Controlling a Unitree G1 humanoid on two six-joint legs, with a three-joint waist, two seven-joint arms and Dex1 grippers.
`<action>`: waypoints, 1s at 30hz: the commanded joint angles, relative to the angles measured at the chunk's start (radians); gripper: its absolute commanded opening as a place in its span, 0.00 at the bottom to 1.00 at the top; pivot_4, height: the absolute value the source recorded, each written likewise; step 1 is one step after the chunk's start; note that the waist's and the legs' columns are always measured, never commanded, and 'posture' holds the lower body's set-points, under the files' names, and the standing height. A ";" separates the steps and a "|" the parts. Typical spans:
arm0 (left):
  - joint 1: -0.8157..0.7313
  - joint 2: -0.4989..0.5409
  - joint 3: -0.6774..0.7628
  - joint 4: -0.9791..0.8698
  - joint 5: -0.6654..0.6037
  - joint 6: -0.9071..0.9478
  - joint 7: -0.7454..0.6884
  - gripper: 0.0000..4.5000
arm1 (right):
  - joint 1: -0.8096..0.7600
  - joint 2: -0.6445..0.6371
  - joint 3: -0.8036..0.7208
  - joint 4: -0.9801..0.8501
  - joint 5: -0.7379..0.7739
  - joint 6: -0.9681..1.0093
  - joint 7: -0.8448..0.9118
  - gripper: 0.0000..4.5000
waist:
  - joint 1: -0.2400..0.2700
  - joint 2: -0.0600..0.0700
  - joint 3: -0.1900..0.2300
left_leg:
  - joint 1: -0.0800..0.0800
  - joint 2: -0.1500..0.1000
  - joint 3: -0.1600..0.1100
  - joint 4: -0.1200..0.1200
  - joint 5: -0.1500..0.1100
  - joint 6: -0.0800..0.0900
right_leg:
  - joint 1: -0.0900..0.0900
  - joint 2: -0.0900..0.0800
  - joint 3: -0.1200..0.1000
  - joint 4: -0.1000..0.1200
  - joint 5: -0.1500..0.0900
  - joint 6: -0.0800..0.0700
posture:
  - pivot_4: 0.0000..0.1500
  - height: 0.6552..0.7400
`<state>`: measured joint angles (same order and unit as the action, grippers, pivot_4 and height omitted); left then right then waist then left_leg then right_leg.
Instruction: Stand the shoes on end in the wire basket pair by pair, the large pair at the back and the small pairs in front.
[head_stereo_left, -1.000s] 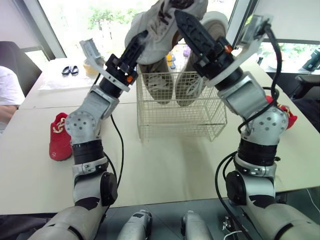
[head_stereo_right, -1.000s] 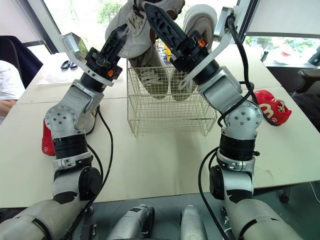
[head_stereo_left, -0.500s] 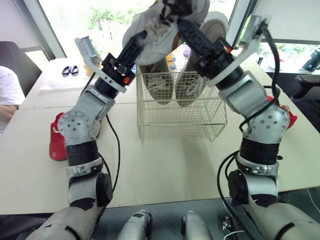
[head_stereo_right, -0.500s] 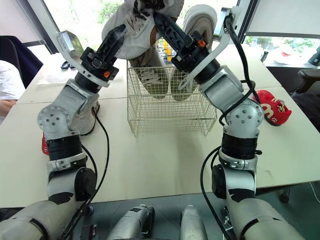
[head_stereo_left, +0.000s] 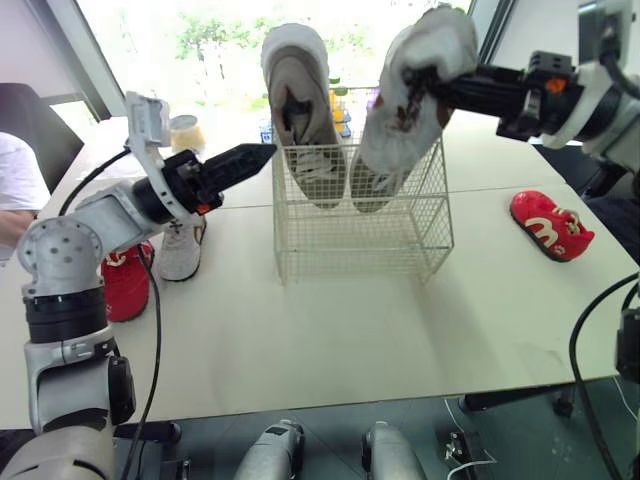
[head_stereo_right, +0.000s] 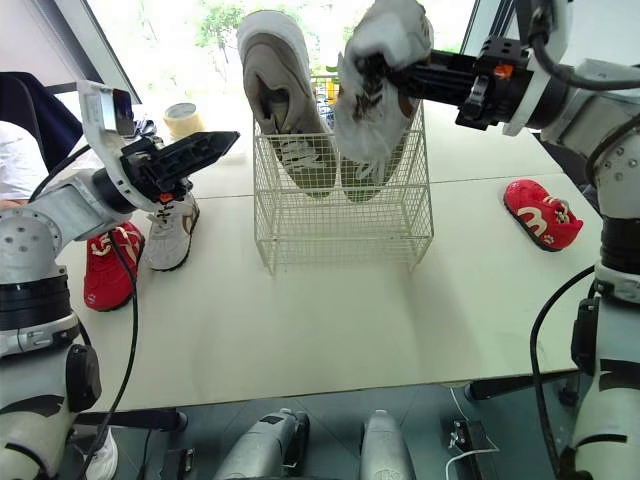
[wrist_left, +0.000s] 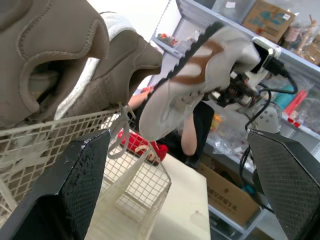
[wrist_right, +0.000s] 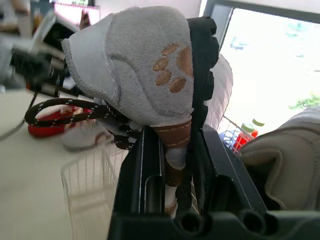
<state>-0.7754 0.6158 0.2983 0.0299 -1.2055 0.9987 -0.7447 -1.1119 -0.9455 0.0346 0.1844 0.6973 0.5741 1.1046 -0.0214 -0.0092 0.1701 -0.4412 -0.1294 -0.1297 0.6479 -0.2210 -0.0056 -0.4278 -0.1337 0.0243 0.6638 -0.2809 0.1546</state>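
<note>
Above the wire basket (head_stereo_left: 360, 240), your right gripper (head_stereo_left: 418, 82) clamps a small pale shoe (head_stereo_left: 400, 130), brown laces dangling. Behind it, two large taupe shoes (head_stereo_left: 298, 110) stand on end at the basket's back. Your left gripper (head_stereo_left: 255, 154) hangs empty just beside the basket's left wall, fingers (wrist_left: 75, 190) spread wide. On the table (head_stereo_left: 350, 330), a white shoe (head_stereo_left: 181, 252) and a red shoe (head_stereo_left: 125, 290) lie at left; a second red shoe (head_stereo_left: 548, 224) lies well apart at right.
</note>
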 joint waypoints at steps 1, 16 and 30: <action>0.007 0.003 0.015 -0.032 0.011 -0.024 -0.035 0.99 | -0.062 0.013 0.032 0.109 -0.143 -0.166 0.129 0.06 | -0.001 0.000 0.000 | 0.000 0.000 0.000 0.000 0.000 0.000 | 0.000 0.000 0.000 0.000 0.000 0.000 | 1.00 1.00; 0.051 -0.031 0.030 -0.110 -0.001 -0.019 0.016 0.99 | -0.091 0.158 0.049 0.576 -0.415 -0.494 0.267 0.06 | 0.001 0.000 0.001 | 0.000 0.000 -0.001 0.000 0.000 0.000 | 0.000 0.000 0.000 0.000 0.000 0.000 | 1.00 1.00; 0.047 -0.016 0.041 -0.107 0.011 -0.028 0.038 1.00 | 0.068 0.127 -0.074 0.336 -0.398 -0.390 0.202 0.99 | 0.004 0.000 0.001 | 0.000 0.000 -0.001 0.001 0.000 -0.001 | 0.000 0.000 0.000 0.000 0.000 0.000 | 1.00 1.00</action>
<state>-0.7151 0.5883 0.3069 -0.0531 -1.1898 0.9912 -0.7092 -1.0393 -0.7863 0.0178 0.6014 0.2752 0.1706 1.3267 -0.0175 -0.0091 0.1707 -0.4416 -0.1297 -0.1310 0.6486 -0.2209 -0.0061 -0.4278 -0.1341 0.0243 0.6638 -0.2808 0.1546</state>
